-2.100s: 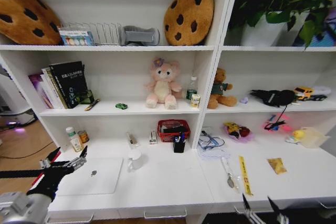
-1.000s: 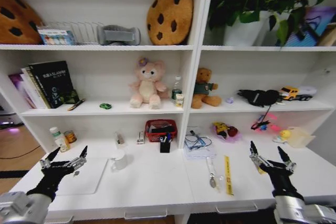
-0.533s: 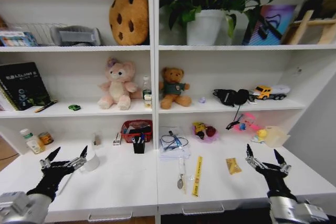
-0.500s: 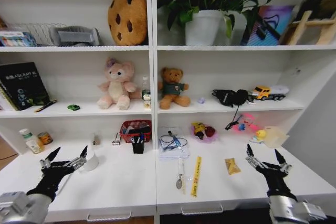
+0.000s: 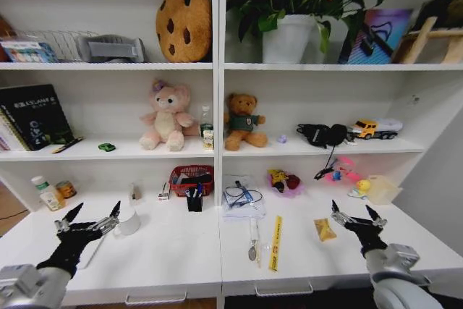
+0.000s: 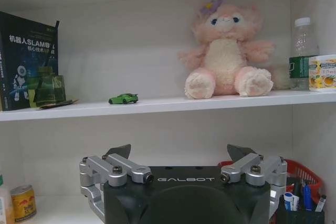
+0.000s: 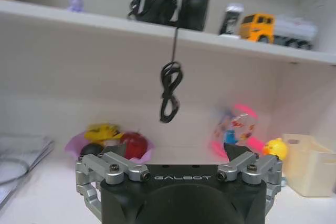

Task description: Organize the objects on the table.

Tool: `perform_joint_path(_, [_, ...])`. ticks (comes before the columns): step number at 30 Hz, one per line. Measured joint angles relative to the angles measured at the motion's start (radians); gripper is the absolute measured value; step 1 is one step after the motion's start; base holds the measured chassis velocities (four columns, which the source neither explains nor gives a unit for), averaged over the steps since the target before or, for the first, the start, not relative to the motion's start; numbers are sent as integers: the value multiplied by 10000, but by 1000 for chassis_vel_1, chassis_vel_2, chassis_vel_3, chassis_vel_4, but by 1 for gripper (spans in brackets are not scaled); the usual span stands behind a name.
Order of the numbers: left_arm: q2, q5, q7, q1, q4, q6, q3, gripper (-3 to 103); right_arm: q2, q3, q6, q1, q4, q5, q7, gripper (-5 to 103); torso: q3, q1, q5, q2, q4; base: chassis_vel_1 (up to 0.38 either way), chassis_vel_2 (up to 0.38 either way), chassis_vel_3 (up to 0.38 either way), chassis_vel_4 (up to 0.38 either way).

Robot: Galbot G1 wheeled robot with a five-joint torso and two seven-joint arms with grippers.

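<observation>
The white table (image 5: 173, 251) carries small objects: a black pen holder (image 5: 194, 202) with blue pens, a red basket (image 5: 192, 176), a white cup (image 5: 129, 221), a spoon (image 5: 253, 241), a yellow strip (image 5: 275, 242) and a yellow packet (image 5: 325, 229). A tiny green toy car (image 5: 106, 147) (image 6: 124, 98) stands on the shelf above. My left gripper (image 5: 90, 219) (image 6: 181, 153) hovers open over the table's left part, just left of the cup. Low over the right part, my right gripper (image 5: 357, 215) (image 7: 176, 150) is open beside the packet. Neither holds anything.
A white bottle (image 5: 43, 192) and a small can (image 5: 65, 189) stand at the back left. Papers with a cable (image 5: 242, 202) lie mid-table. Plush toys (image 5: 167, 117), headphones (image 5: 322, 134), a toy truck (image 5: 372, 129) and a cookie cushion (image 5: 184, 21) fill the shelves.
The camera swung right along the desk, then slightly back. My right gripper rose into view over the table's right part. The left gripper keeps its pose, still open.
</observation>
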Motion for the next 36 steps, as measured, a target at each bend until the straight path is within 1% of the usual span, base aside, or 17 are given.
perform_joint_path(1, [0, 0, 0, 0, 0, 0, 0, 100, 0, 0, 0, 0, 0, 0, 0, 100, 0, 0, 0, 0, 0, 0, 0, 0, 0])
perform_joint_path(4, [0, 0, 0, -1, 1, 0, 0, 100, -364, -37, -295, 209, -660, -79, -1303, 100, -1, -1, -3, 0, 2, 0, 0, 0, 0])
perform_joint_path(5, [0, 0, 0, -1, 1, 0, 0, 100, -364, -37, -295, 209, -660, -79, -1303, 100, -1, -1, -3, 0, 2, 0, 0, 0, 0])
perform_joint_path(7, [0, 0, 0, 0, 0, 0, 0, 100, -515, -220, -444, 608, -1376, -200, -2005, 100, 0, 0, -4, 1, 3, 0, 0, 0, 0])
perform_joint_path(14, [0, 0, -1, -1, 0, 1, 0, 100, -534, -513, -542, 1020, -2238, -308, -2172, 100, 0, 0, -3, 0, 1, 0, 0, 0, 0])
perform_joint_path(18, [0, 0, 0, 0, 0, 0, 0, 100, -499, -590, -821, 1109, -2435, -209, -2271, 100, 0, 0, -5, 0, 0, 0, 0, 0, 0])
perform_joint_path(22, [0, 0, -1, 0, 1, 0, 0, 100, -478, -678, -725, 1160, -2578, -192, -2379, 100, 0, 0, -4, 0, 1, 0, 0, 0, 0])
perform_joint_path(23, [0, 0, 0, 0, 0, 0, 0, 100, -475, -695, -713, 1165, -2594, -193, -2411, 96, 0, 0, -4, 0, 1, 0, 0, 0, 0])
perform_joint_path(25, [0, 0, 0, 0, 0, 0, 0, 100, -466, -714, -715, 1170, -2612, -198, -2475, 96, 0, 0, -5, 0, 2, 0, 0, 0, 0])
perform_joint_path(26, [0, 0, 0, -1, 1, 0, 0, 100, -441, -744, -718, 1174, -2628, -201, -2496, 85, 0, -1, -6, 0, 1, 0, 0, 0, 0])
perform_joint_path(28, [0, 0, 0, 0, 0, 0, 0, 100, -409, -767, -722, 1178, -2645, -208, -2497, 85, 0, 0, -5, 0, 1, 0, 0, 0, 0])
perform_joint_path(29, [0, 0, 0, 0, 0, 0, 0, 100, -350, -792, -719, 1214, -2759, -244, -2498, 75, 0, 0, -5, 0, 0, 0, 0, 0, 0])
perform_joint_path(30, [0, 0, 0, 0, 1, 0, 0, 100, -344, -800, -714, 1255, -2847, -253, -2496, 70, -1, -1, -5, 0, 0, 0, 0, 0, 0])
perform_joint_path(31, [0, 0, 0, 0, 1, 0, 0, 100, -344, -800, -714, 1255, -2847, -253, -2496, 70, -1, -1, -5, 0, 0, 0, 0, 0, 0])
perform_joint_path(33, [0, 0, -1, 0, 0, 0, 0, 100, -339, -819, -690, 1368, -3068, -245, -2463, 58, 0, 0, -5, 0, 1, 0, 0, 0, 0])
perform_joint_path(34, [0, 0, -1, 0, 0, 0, 0, 100, -339, -819, -690, 1368, -3068, -245, -2463, 58, 0, 0, -5, 0, 1, 0, 0, 0, 0])
perform_joint_path(36, [0, 0, -1, -1, 0, 0, 0, 100, -317, -848, -655, 1444, -3194, -237, -2444, 47, 0, 0, -5, 0, 1, 0, 0, 0, 0])
